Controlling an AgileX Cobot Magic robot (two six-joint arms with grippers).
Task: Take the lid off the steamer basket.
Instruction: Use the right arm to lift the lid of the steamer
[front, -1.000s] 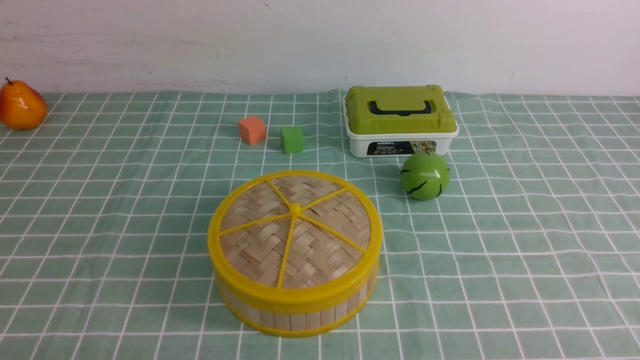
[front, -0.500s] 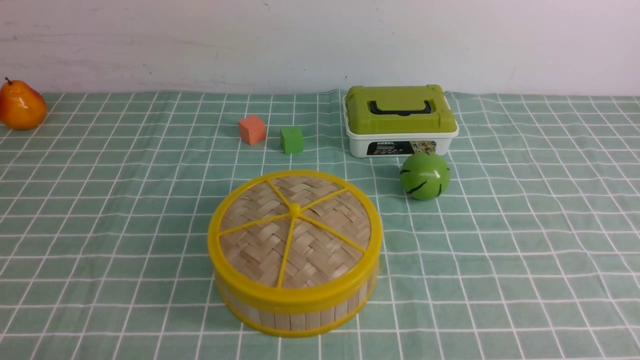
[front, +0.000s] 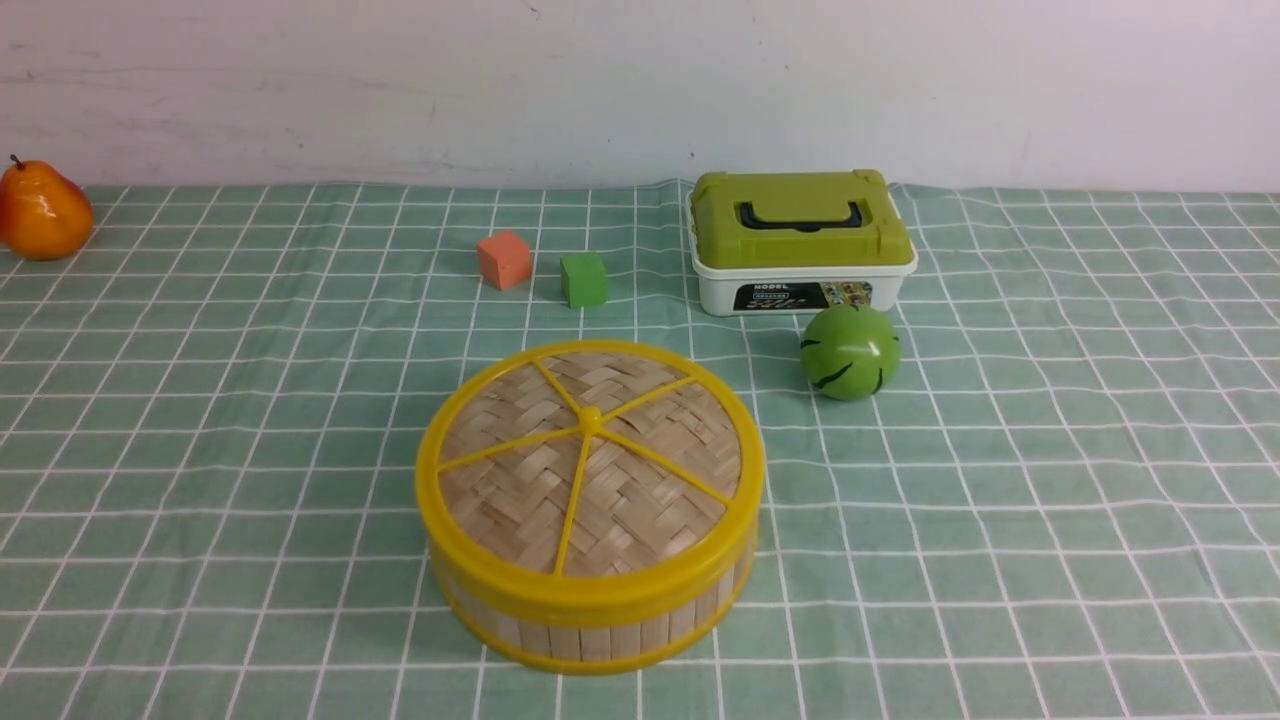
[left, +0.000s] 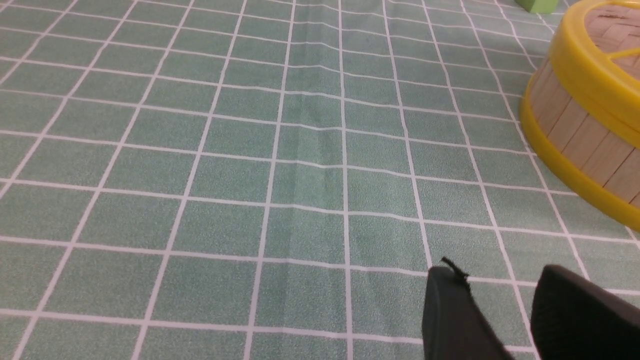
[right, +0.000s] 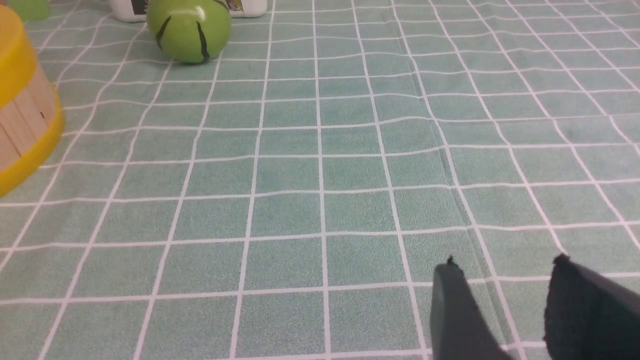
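The steamer basket (front: 590, 625), with tan slat wall and yellow rims, stands on the checked cloth at centre front. Its lid (front: 590, 465), woven tan with yellow rim, spokes and centre knob, sits closed on top. Neither arm shows in the front view. In the left wrist view my left gripper (left: 500, 272) is open and empty above bare cloth, well apart from the basket (left: 565, 125) and the lid's rim (left: 585, 65). In the right wrist view my right gripper (right: 505, 265) is open and empty over cloth, far from the basket (right: 22, 115).
A white box with a green lid (front: 800, 240) stands at the back, a green striped ball (front: 850, 352) in front of it. An orange cube (front: 503, 259) and a green cube (front: 583, 279) lie behind the basket. An orange pear (front: 40, 212) sits far left.
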